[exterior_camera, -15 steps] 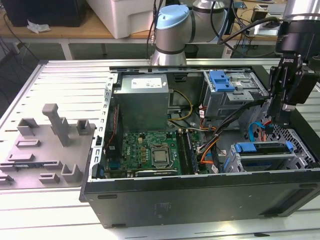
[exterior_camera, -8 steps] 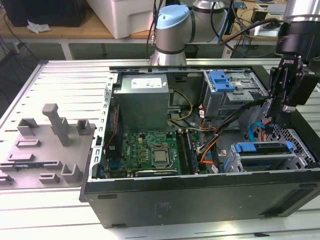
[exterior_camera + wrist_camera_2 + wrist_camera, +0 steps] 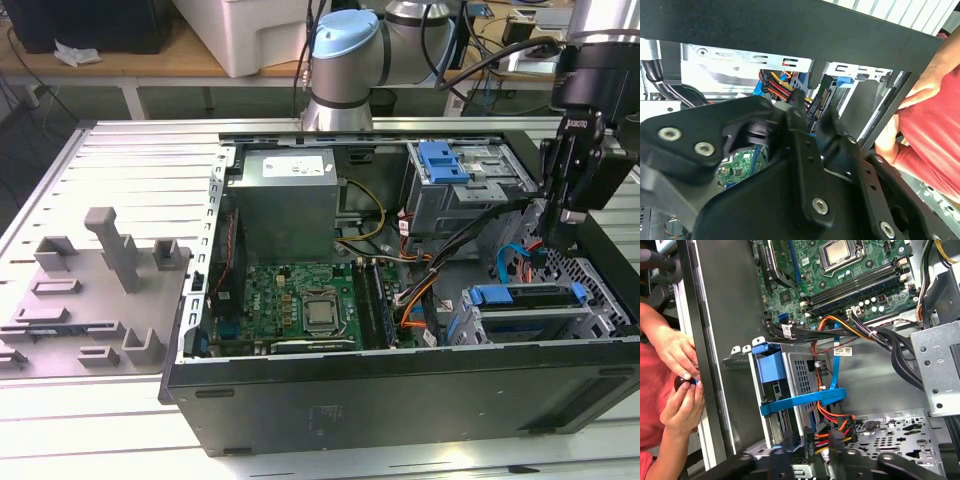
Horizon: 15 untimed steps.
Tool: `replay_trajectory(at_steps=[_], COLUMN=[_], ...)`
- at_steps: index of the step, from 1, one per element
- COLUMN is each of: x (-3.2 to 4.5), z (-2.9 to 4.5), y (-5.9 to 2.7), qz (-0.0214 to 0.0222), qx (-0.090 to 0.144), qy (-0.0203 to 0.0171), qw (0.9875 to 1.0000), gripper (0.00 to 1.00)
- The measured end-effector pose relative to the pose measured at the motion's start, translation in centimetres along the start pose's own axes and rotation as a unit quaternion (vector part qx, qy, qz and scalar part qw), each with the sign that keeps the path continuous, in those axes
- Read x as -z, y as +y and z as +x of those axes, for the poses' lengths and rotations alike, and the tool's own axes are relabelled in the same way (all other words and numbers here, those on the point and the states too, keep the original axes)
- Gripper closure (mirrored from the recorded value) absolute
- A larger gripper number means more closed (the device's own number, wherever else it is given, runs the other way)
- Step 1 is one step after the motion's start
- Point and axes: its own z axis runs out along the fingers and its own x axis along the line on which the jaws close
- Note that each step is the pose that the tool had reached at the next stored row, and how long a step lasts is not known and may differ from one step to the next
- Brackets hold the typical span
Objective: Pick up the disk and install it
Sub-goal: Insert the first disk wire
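Note:
The disk [image 3: 522, 298] sits on edge in the lower silver drive cage at the case's front corner, on the exterior view's right, with its blue carrier bracket on top. In the first wrist view the disk's blue bracket [image 3: 771, 371] lines the cage mouth, and a blue flat cable crosses it. My gripper [image 3: 556, 232] hangs just above and behind that cage, inside the case. Its black fingers [image 3: 780, 460] stand apart with only cables behind the gap, so the gripper [image 3: 807, 461] is open and holds nothing. The second wrist view shows the gripper [image 3: 816, 127] from behind.
An open computer case [image 3: 400, 400] lies on a slatted table. The motherboard [image 3: 300, 300], the grey power supply [image 3: 288, 195] and an upper cage with a blue clip [image 3: 445, 160] are inside. A person's hands [image 3: 680, 385] rest at the case wall. A grey fixture [image 3: 110, 260] stands at the exterior view's left.

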Motion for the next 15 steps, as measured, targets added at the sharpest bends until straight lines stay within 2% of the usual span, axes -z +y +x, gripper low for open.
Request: replay_trajectory(at_steps=[1, 2, 4, 15], x=[0.00, 0.00, 0.00, 0.00], z=[0.00, 0.00, 0.00, 0.01], y=[0.01, 0.01, 0.01, 0.04], qz=[0.0000, 0.0000, 0.0000, 0.0000], qx=[0.000, 0.000, 0.000, 0.000], qy=[0.0000, 0.0000, 0.0000, 0.0000], qw=[1.0000, 1.0000, 1.0000, 1.0000], gripper=[0.70, 0.70, 0.84, 0.84])
